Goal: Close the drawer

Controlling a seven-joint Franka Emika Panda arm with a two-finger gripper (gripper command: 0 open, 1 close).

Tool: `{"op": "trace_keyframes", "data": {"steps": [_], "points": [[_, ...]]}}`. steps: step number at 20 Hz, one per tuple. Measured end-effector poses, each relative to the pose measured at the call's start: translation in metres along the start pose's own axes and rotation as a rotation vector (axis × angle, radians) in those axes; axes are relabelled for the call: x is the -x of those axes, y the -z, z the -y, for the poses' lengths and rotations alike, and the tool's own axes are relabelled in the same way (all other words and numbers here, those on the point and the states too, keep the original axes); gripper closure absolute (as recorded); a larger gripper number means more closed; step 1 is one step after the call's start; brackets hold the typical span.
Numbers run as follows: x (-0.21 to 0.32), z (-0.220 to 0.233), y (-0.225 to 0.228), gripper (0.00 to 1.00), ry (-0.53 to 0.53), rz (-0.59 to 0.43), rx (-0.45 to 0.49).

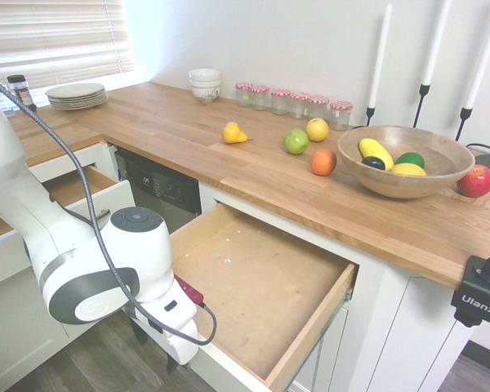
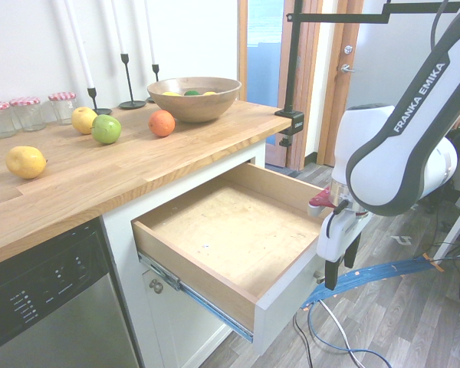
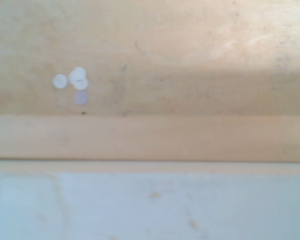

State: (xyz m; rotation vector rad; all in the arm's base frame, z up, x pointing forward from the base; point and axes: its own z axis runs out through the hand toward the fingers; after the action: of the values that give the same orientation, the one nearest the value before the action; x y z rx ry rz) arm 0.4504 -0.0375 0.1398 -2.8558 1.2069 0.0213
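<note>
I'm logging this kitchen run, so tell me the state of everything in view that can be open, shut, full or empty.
drawer: pulled fully out, nothing inside
narrower drawer: partly open
gripper: open, pointing down at the drawer's front, holding nothing
wooden bowl: holds fruit
jars: lids on

Drawer (image 1: 261, 286) pulled out, arm (image 1: 82, 269) low at its front, fruit bowl (image 1: 404, 163) on counter.
</note>
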Motion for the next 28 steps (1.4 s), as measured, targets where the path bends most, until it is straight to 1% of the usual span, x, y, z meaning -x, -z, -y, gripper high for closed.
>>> {"op": "trace_keyframes", "data": {"steps": [2, 3, 8, 14, 28], "points": [[-0.002, -0.001, -0.007, 0.0, 0.007, -0.013, -0.008], [-0.003, -0.001, -0.01, 1.0, 0.008, -0.014, -0.009], [-0.001, -0.002, -0.023, 1.0, 0.036, -0.03, -0.016], [0.002, 0.005, -0.025, 1.0, 0.063, -0.06, -0.049], [0.0, 0.003, -0.024, 1.0, 0.053, -0.063, -0.062]]}}
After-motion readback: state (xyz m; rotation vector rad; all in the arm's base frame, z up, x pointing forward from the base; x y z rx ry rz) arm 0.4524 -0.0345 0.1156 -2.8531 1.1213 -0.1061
